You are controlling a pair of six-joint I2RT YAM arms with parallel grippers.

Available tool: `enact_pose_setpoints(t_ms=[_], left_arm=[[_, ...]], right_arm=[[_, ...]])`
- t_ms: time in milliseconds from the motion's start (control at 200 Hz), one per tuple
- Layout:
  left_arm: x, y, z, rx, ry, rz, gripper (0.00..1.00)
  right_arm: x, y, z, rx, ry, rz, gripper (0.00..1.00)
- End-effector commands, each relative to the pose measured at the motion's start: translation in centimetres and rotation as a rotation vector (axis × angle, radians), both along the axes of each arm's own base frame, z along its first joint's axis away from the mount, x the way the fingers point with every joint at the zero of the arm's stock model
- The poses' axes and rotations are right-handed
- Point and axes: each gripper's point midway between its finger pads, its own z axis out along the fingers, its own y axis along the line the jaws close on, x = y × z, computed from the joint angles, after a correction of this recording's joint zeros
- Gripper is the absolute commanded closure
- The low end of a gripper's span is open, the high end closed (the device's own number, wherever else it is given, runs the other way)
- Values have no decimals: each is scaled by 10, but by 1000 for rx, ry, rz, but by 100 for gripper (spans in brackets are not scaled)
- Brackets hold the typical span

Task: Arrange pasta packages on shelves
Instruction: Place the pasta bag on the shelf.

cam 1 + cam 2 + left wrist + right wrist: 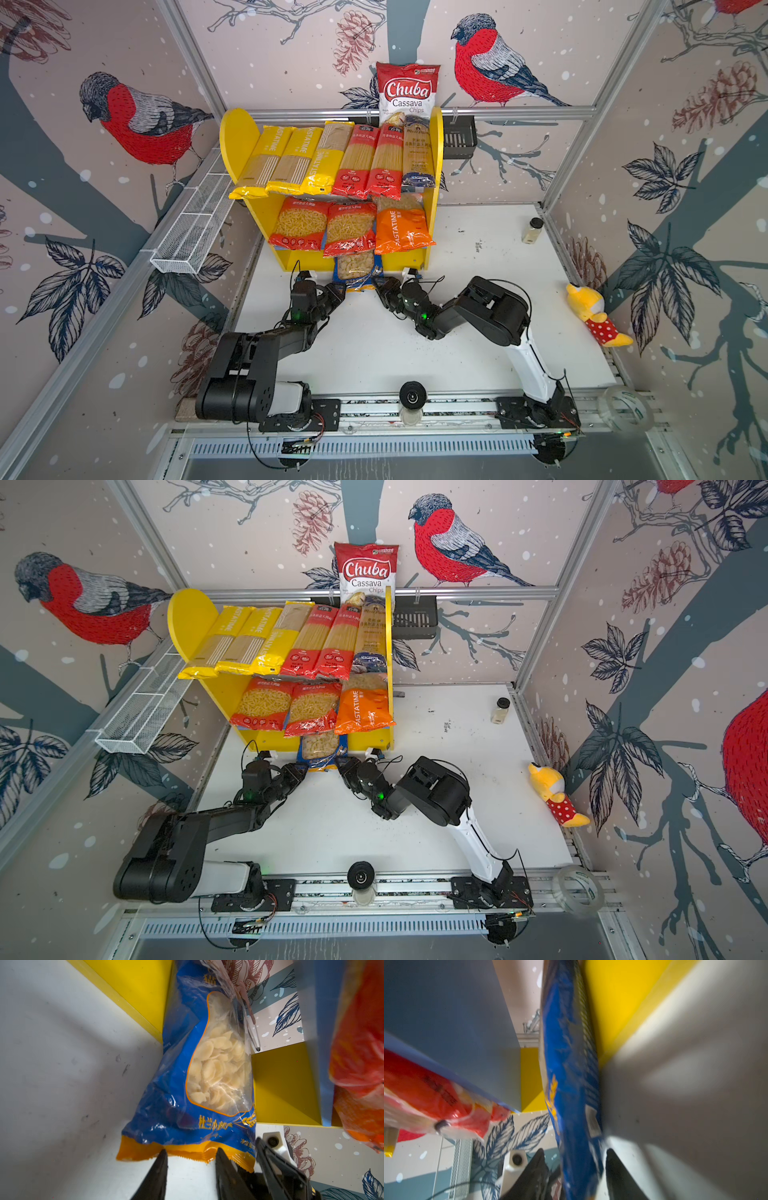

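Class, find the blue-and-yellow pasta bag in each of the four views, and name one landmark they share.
Both top views: blue-and-yellow pasta bag at the foot of the yellow shelves, poking forward.
Left wrist: bag fills the middle, window showing.
Right wrist: bag mid-picture, edge-on.
Shared landmark: the shelves' yellow panels.

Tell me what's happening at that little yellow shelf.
Two robot arms are stocking the small yellow-sided wooden shelf unit with pasta. Six long spaghetti packs lie across its top and three squarer bags sit on the blue lower board. A blue-and-yellow plastic bag of shell pasta lies beneath that board, its near end sticking out. The left gripper is open at its hem; the right gripper straddles it, jaws apart.
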Motion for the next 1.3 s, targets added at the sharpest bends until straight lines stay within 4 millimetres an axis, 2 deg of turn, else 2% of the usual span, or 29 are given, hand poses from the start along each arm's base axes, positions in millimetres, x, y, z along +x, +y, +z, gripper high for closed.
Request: enact_pose_setpoints(t_ms=[0,125,310,420,545,800,896,1066,1181,1291], left_arm=[[14,-4,18,-14,-82,-16,69],[22,-1,24,4,-91,-6,71],[34,9,37,40,-104,23,70],[36,14,44,55,-106,35,67],[30,17,49,73,-105,43,65],[19,19,49,80,-101,50,63],[13,18,45,75,-92,51,63],[3,9,29,59,-65,33,63],[6,-5,22,38,-59,-15,63],[16,-9,18,35,-59,-29,63]], right_arm=[[-5,5,8,25,-28,50,63],[7,9,9,41,-45,39,81],[29,24,17,68,-66,21,91],[36,35,27,108,-86,8,92],[43,38,34,150,-97,-38,93],[43,48,25,169,-84,-48,90],[45,44,25,187,-88,-99,90],[61,50,35,230,-107,-144,90],[69,48,44,237,-132,-150,90],[67,40,48,224,-149,-134,90]])
